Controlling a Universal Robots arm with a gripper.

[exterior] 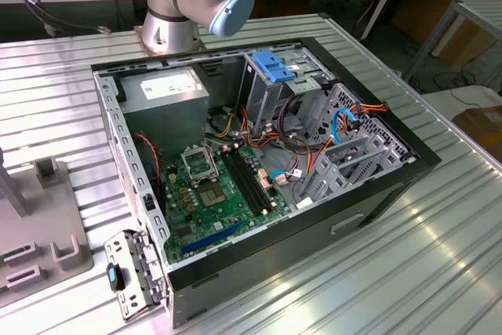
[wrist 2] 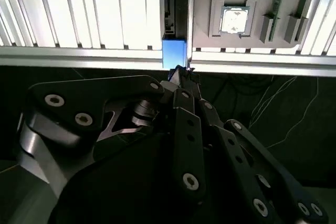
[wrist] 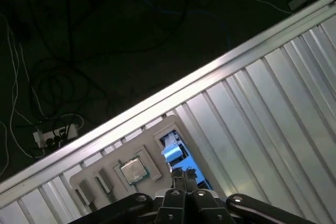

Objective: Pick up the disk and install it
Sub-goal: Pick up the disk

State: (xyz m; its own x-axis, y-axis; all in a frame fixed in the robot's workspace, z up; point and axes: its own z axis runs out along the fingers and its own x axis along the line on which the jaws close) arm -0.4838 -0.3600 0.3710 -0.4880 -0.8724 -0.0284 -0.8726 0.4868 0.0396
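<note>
Inspected computer case [exterior: 314, 250], lying open on ribbed metal table [exterior: 439, 272] in the exterior view. Holds green motherboard [exterior: 220, 190] on the case floor, grey power-supply box [exterior: 165, 92] in the corner nearest the arm's base [exterior: 169, 29], and metal drive cage [exterior: 271, 92] with blue latch [exterior: 274, 64] along the same wall. Loose coloured cables [exterior: 314, 143] strung between cage and board.

Found grey fixture tray [exterior: 47, 225] on the table at the exterior view's left, cut off by the frame edge. In both wrist views, carries a square chip [wrist 2: 234, 19] in one pocket and the disk [wrist 2: 174, 53] at the tray's end, by the table edge. Seen edge-on: light-blue bracket plain, label and face hard to make out.

Gripper [wrist 2: 182, 73] over the bracket in the wrist views, pincer drawn narrow, tips nearly together. Cannot tell whether pinching the bracket: any contact would be hidden behind the black linkage. Dark floor with socket strip [wrist: 55, 130] beyond the table edge.
</note>
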